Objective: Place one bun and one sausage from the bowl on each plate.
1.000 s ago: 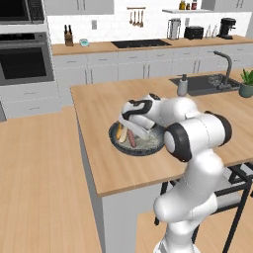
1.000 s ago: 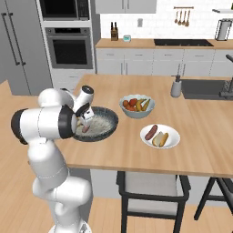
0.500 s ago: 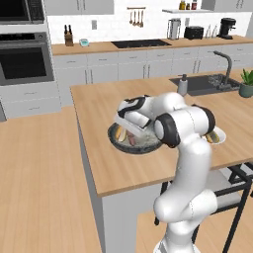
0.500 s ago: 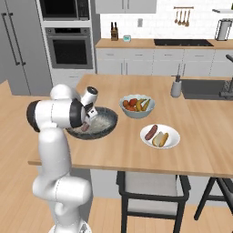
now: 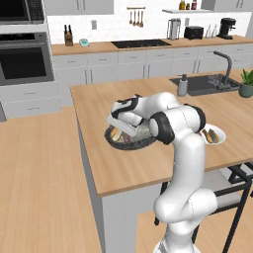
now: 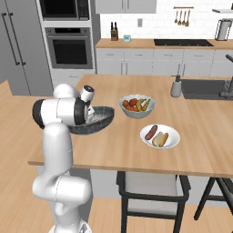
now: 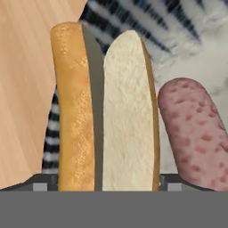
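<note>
White plate (image 6: 171,142) holds one sausage (image 6: 150,132), one bun (image 6: 162,139).

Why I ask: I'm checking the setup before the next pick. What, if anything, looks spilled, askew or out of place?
The bowl stands out. The bowl sits tilted on the island with a bun and a sausage inside it, the gripper low over them. The white plate holds one bun and one sausage, neatly side by side.

claw (image 5: 120,132) low in bowl (image 5: 144,143), over bun (image 5: 115,133)
</note>
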